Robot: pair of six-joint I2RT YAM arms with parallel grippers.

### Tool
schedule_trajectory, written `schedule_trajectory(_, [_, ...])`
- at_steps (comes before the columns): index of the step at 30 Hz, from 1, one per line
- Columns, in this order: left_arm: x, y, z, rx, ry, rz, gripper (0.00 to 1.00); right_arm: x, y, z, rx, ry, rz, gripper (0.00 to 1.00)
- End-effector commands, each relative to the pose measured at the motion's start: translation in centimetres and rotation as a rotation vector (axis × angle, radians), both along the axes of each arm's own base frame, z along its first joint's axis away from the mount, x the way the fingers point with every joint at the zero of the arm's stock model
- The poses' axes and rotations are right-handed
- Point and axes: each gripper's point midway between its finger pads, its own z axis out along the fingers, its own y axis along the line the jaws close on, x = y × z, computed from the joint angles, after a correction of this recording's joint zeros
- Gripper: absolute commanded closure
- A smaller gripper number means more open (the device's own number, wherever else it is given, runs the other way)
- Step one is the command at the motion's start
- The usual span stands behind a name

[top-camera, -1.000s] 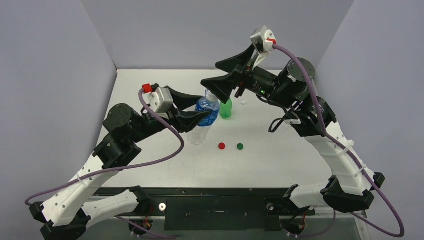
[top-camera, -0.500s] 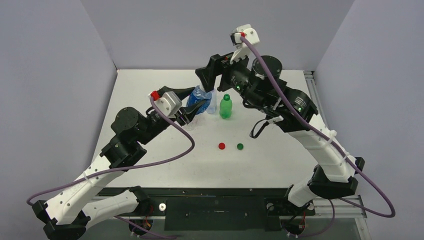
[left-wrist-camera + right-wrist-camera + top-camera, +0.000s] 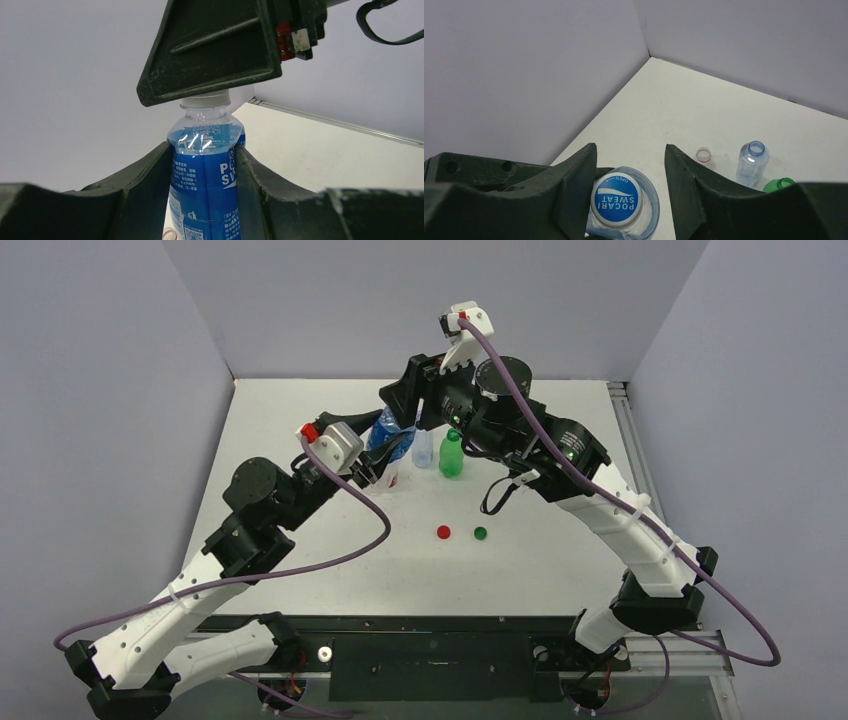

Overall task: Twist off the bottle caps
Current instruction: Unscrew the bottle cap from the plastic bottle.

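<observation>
Straddling the whitish-blue cap from the side, the right gripper has 1 finger at or very near the cap's edge and the other showing a clear gap; its jaws stand part open and nothing is clamped yet. The cap lies directly in front of this pincer, printed face up toward the wrist camera; the bottle's long axis runs close to upright, roughly across the gripper's approach. The coming twist turns on that alignment, I judge, since an off-centre bite could slip off so small a cap.

The left gripper is clamped around the body of the blue-label bottle, pressing the label on both sides over the far part of the table; the base is clear of the surface.

Just beside it stand 3 uncapped bottles: the green bottle, the clear ribbed bottle and the red-ringed bottle. A red cap and a green cap lie loose nearer the arm bases, well apart from both pincers. The surface is matte white; plain pale walls close 3 sides.
</observation>
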Motion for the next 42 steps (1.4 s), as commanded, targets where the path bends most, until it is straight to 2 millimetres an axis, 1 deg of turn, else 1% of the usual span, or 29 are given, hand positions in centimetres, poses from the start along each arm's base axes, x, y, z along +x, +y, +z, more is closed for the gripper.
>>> schedule_trajectory(1, [0.2, 1.2, 2.5, -0.073, -0.061, 0.054, 1.0, -1.1, 0.4, 1.7, 0.08, -0.009, 0.045, 0.53])
schedule_trajectory(3, [0.2, 1.3, 2.6, -0.075, -0.064, 0.06, 1.0, -1.1, 0.7, 1.5, 0.084, -0.003, 0.052, 0.53])
schedule_trajectory(6, [0.4, 1.3, 2.5, -0.074, -0.063, 0.068, 1.0, -1.2, 0.9, 1.6, 0.089, -0.006, 0.055, 0.59])
schedule_trajectory(8, [0.5, 1.4, 2.4, -0.074, -0.06, 0.075, 1.0, -1.2, 1.0, 1.6, 0.088, -0.011, 0.048, 0.67])
schedule_trajectory(9, [0.5, 1.4, 2.5, -0.076, -0.059, 0.075, 1.0, -1.1, 0.8, 1.7, 0.089, -0.015, 0.04, 0.75])
schedule_trajectory(10, [0.5, 1.4, 2.5, -0.076, -0.058, 0.075, 1.0, -1.2, 0.8, 1.7, 0.089, -0.018, 0.038, 0.79])
schedule_trajectory(11, [0.4, 1.4, 2.5, -0.079, -0.056, 0.073, 1.0, -1.1, 0.7, 1.8, 0.088, -0.024, 0.029, 0.89])
schedule_trajectory(12, [0.4, 1.4, 2.6, -0.081, -0.055, 0.073, 1.0, -1.2, 0.7, 1.9, 0.089, -0.028, 0.028, 0.93])
schedule_trajectory(13, [0.4, 1.4, 2.6, -0.085, -0.05, 0.07, 1.0, -1.1, 0.5, 2.1, 0.087, -0.037, 0.018, 1.0])
schedule_trajectory(17, [0.3, 1.1, 3.0, -0.119, -0.005, 0.047, 1.0, -1.5, 0.3, 2.8, 0.088, -0.081, 0.027, 1.0])
schedule_trajectory(18, [0.0, 0.9, 3.5, -0.134, 0.003, 0.03, 1.0, -1.7, 0.5, 2.9, 0.089, -0.099, 0.044, 1.0])
schedule_trajectory(19, [-0.2, 0.7, 3.4, -0.157, 0.041, 0.008, 1.0, -2.4, 0.5, 3.4, 0.081, -0.133, 0.085, 1.0])
schedule_trajectory(20, [-0.8, 0.4, 4.0, -0.191, 0.068, -0.039, 1.0, -2.6, 0.7, 3.5, 0.082, -0.155, 0.104, 1.0])
schedule_trajectory(21, [-1.3, 0.1, 4.0, -0.2, 0.095, -0.07, 1.0, -3.6, 0.7, 4.0, 0.072, -0.197, 0.159, 1.0])
schedule_trajectory(22, [-2.3, -0.3, 4.6, -0.23, 0.125, -0.146, 1.0, -4.0, 1.0, 4.2, 0.07, -0.219, 0.204, 1.0])
schedule_trajectory(23, [-2.9, -0.6, 4.7, -0.237, 0.143, -0.187, 1.0, -6.1, 1.5, 4.7, 0.075, -0.26, 0.331, 1.0])
schedule_trajectory(24, [-4.4, -1.3, 5.2, -0.245, 0.167, -0.285, 1.0, -7.7, 2.1, 4.9, 0.084, -0.289, 0.449, 1.0])
schedule_trajectory(25, [-5.1, -1.5, 5.4, -0.244, 0.181, -0.333, 1.0, -8.2, 1.6, 5.4, 0.102, -0.307, 0.489, 1.0])
schedule_trajectory(26, [-6.8, -2.1, 5.7, -0.24, 0.205, -0.434, 1.0, -10.1, 1.9, 5.8, 0.126, -0.331, 0.606, 1.0])
schedule_trajectory(27, [-7.6, -2.4, 5.8, -0.23, 0.217, -0.484, 1.0, -10.5, 1.5, 6.2, 0.154, -0.322, 0.647, 1.0])
schedule_trajectory(28, [-9.2, -2.8, 6.0, -0.21, 0.23, -0.572, 1.0, -12.3, 1.4, 6.8, 0.184, -0.347, 0.757, 1.0])
schedule_trajectory(29, [-10.0, -3.0, 6.0, -0.196, 0.238, -0.614, 1.0, -12.8, 1.1, 7.1, 0.218, -0.312, 0.8, 1.0])
schedule_trajectory(30, [-11.0, -3.2, 6.0, -0.177, 0.25, -0.673, 1.0, -14.3, 0.8, 7.6, 0.256, -0.307, 0.897, 1.0])
schedule_trajectory(32, [-11.8, -3.4, 6.0, -0.159, 0.258, -0.717, 1.0, -15.7, 0.4, 7.9, 0.284, -0.309, 0.984, 1.0])
schedule_trajectory(34, [-12.0, -3.5, 5.9, -0.149, 0.259, -0.732, 1.0, -16.8, 0.1, 7.7, 0.281, -0.304, 1.044, 1.0])
schedule_trajectory(38, [-12.1, -3.7, 5.4, -0.13, 0.268, -0.757, 1.0, -18.0, -0.7, 7.5, 0.263, -0.315, 1.108, 1.0])
schedule_trajectory(40, [-12.0, -3.8, 5.1, -0.121, 0.27, -0.755, 1.0, -17.7, -1.1, 7.4, 0.256, -0.319, 1.084, 1.0])
schedule_trajectory(41, [-11.7, -3.8, 4.9, -0.117, 0.268, -0.743, 1.0, -17.0, -1.2, 7.1, 0.242, -0.301, 1.054, 1.0])
schedule_trajectory(42, [-11.3, -3.8, 4.6, -0.106, 0.253, -0.724, 1.0, -16.0, -1.4, 7.4, 0.235, -0.322, 0.987, 1.0])
